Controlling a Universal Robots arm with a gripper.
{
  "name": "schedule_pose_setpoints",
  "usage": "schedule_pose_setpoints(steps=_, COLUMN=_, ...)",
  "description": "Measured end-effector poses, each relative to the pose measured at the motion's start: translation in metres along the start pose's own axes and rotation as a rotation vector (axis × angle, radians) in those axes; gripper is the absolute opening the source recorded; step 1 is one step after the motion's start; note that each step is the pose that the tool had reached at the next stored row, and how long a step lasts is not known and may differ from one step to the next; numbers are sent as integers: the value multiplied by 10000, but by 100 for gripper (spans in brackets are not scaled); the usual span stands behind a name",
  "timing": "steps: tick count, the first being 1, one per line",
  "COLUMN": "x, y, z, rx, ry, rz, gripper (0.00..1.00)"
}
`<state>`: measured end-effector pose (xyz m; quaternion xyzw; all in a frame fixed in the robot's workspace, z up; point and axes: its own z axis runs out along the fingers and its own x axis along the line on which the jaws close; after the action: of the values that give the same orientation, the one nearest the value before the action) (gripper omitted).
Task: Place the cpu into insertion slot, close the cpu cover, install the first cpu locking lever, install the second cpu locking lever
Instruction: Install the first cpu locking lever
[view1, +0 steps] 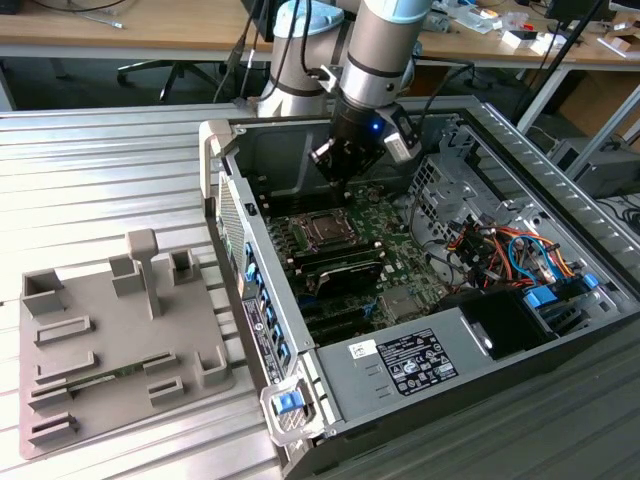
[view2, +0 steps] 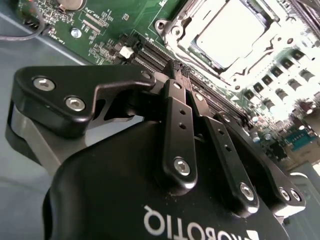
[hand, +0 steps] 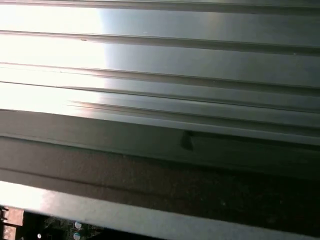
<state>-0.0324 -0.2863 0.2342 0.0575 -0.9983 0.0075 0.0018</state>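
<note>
lettering: white, inverted, on pincer (view2: 175, 67) | white sticker (view1: 415, 362) print: illegible

From my remote station I see an open computer case (view1: 420, 300) lying on a ribbed metal worktop (view1: 100, 170). Inside it is the green motherboard (view1: 385, 235), and in the second wrist view the same board (view2: 105, 30) shows long black memory slots (view2: 150, 52). At the exterior view's right, a bundle of coloured cables (view1: 510, 250) lies in the case, with blue plastic clips (view1: 545, 298) near it. A white label (view1: 415, 360) sits on the grey metal housing in the case's near corner. On the worktop, at the exterior view's left, rests a grey fixture tray (view1: 110, 340) with upright holders. Behind everything stands a wooden desk (view1: 120, 30).
</note>
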Motion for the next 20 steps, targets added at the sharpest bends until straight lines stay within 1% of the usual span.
schedule_pose_setpoints(steps=2, x=0, y=-1, z=-69, rx=-2, ry=0, rz=-1, gripper=11)
schedule_pose_setpoints(steps=3, x=0, y=-2, z=-85, rx=-4, ry=-1, rz=0, gripper=11)
schedule_pose_setpoints(steps=6, x=1, y=-11, z=-107, rx=-20, ry=-3, rz=-2, gripper=11)
schedule_pose_setpoints(steps=8, x=3, y=-43, z=-107, rx=-48, ry=-6, rz=0, gripper=11)
schedule_pose_setpoints(steps=12, x=6, y=-162, z=-105, rx=-118, ry=-1, rz=-1, gripper=11)
schedule_pose_setpoints(steps=13, x=-3, y=-199, z=-105, rx=-135, ry=16, rz=-2, gripper=11)
schedule_pose_setpoints(steps=14, x=-21, y=-252, z=-104, rx=-163, ry=44, rz=0, gripper=11)
schedule_pose_setpoints(steps=16, x=-35, y=-303, z=-103, rx=-185, ry=57, rz=-2, gripper=11)
schedule_pose_setpoints(steps=18, x=-54, y=-388, z=-102, rx=-216, ry=85, rz=-3, gripper=11)
schedule_pose_setpoints(steps=19, x=-48, y=-448, z=-101, rx=-234, ry=85, rz=-2, gripper=11)
schedule_pose_setpoints(steps=20, x=-45, y=-479, z=-104, rx=-238, ry=84, rz=-2, gripper=11)
